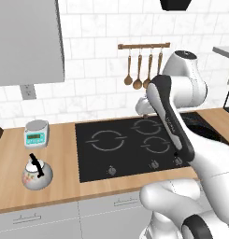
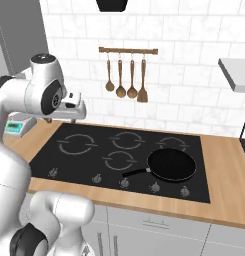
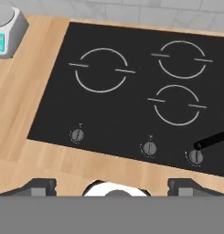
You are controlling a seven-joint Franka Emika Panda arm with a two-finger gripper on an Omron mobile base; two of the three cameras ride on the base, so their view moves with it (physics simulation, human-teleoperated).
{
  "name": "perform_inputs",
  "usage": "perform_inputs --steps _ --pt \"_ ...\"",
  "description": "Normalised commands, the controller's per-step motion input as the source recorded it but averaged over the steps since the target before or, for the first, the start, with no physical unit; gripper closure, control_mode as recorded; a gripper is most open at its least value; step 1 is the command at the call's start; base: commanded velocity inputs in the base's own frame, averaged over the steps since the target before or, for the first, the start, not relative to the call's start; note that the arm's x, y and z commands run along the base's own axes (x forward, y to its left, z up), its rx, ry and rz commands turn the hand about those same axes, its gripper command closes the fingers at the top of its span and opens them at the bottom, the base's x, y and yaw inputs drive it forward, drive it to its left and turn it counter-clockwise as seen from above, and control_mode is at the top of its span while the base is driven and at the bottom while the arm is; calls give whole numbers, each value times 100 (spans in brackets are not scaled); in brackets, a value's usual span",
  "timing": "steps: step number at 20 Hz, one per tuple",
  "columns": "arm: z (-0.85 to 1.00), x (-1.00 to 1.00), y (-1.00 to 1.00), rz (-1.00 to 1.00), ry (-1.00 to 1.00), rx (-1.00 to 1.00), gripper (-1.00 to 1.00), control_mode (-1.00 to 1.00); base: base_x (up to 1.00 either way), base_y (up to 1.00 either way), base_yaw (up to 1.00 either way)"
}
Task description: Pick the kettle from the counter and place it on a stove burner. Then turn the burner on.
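Near edge first: the kettle [image 1: 37, 173] sits on the counter [image 1: 64, 186] at the front left, close to the front lip and just left of the cooktop [image 1: 134, 149] edge. Upright, black handle arched over the top, nothing touching it.

End effector [image 3: 111, 186] is spread wide and empty, looking down on the cooktop's front edge from above, fingertips [image 3: 39, 186] well clear of any surface. In the right base view the hand [image 2: 69, 111] hangs over the back left of the glass.

Step in hand, as I read it: reach left and forward to the kettle. Suggest coming down from above, jaws straddling the handle arch, and centring before closing. The body is round and would likely slip in a side pinch.

Knobs [image 3: 77, 135] run along the front strip of the glass; keep the carry path high enough to clear them.

Mid: target burner [image 1: 106, 140] is the big ring at left, bare, nearest to the kettle. Short sideways carry, open room.

Right side: black pan [image 2: 172, 165] covers the front right ring, handle pointing left toward the knobs. Stay left of it.

Far: scale [image 1: 37, 133] behind the kettle, near but apart. Hanging utensils [image 1: 143, 70] on the wall, overhead cabinet [image 1: 27, 42] above the left counter; don't lift too high there.
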Motion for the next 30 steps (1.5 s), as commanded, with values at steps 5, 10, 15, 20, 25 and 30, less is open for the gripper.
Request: perform_inputs --steps 5,10,15,20,25,30 --pt "-7 -10 100 26 -10 0 -100 -100 0 0 0" --pt "-26 1 100 22 -1 0 -100 -100 0 0 0" --pt "-39 16 100 14 0 -1 -100 -100 0 0 0" --pt "-38 34 100 6 3 -5 -100 -100 0 0 0" --pt "-14 33 100 0 13 -13 -100 -100 0 0 0" --pt "0 10 100 1 18 -21 -100 -100 0 0 0"
